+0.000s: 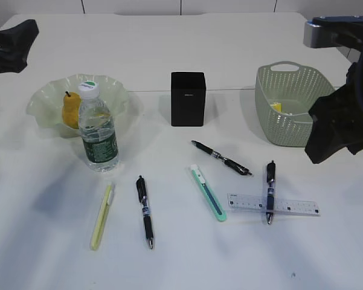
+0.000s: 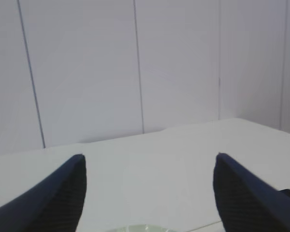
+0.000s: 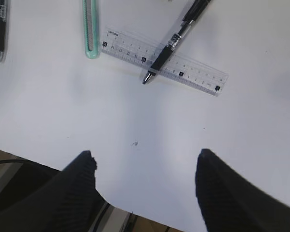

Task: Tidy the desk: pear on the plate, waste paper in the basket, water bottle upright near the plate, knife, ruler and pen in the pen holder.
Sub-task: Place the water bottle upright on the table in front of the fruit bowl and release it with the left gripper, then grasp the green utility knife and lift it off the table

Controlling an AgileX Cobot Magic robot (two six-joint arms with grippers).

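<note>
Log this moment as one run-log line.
pear: on plate | bottle: upright | pen holder: nothing visible inside | left tool: open | right tool: open

Exterior slants down—right wrist shares ruler (image 3: pixel 164 62).

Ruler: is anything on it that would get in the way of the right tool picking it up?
Yes. A pen lies across the ruler, crossing it near the middle. The right tool hangs open above bare table, with nothing else between it and the ruler.
</note>
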